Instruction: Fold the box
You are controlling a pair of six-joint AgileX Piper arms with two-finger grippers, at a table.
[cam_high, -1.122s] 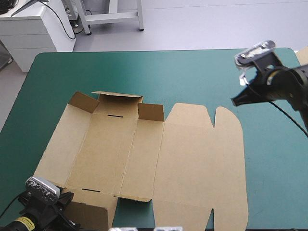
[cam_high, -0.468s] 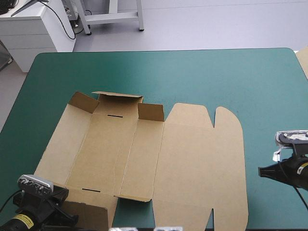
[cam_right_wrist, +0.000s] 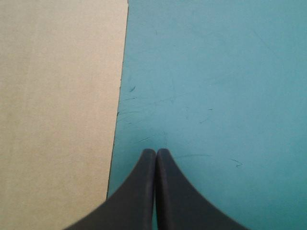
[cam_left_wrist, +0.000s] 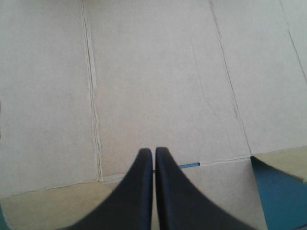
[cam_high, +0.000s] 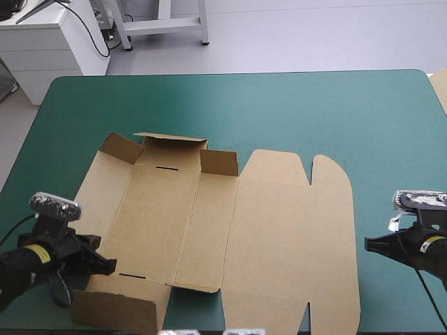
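Observation:
The brown box [cam_high: 279, 230] lies as a flat cut sheet in the middle of the table, with its small far flaps [cam_high: 171, 146] tilted up. My left gripper [cam_high: 108, 266] is shut and hovers over the near-left corner of the box, beside a slot [cam_high: 132, 276]. In the left wrist view the shut left gripper [cam_left_wrist: 153, 151] points across creased board [cam_left_wrist: 158, 72], the slot [cam_left_wrist: 189, 165] just beside it. My right gripper [cam_high: 367, 244] is shut, just off the box's right edge. The right wrist view shows the right gripper [cam_right_wrist: 156, 152] over teal-green cover [cam_right_wrist: 216, 86], the board edge [cam_right_wrist: 57, 96] alongside.
A near-left flap [cam_high: 119, 307] of the box stands up at the table's front edge. Bare teal-green cover [cam_high: 279, 105] stretches beyond the box to the far edge. A pale strip of board [cam_high: 439, 87] shows at the table's right edge.
My right arm came down from the far right to the box's right edge, then crept slightly toward it. My left gripper moved from the near edge out over the box's near-left corner.

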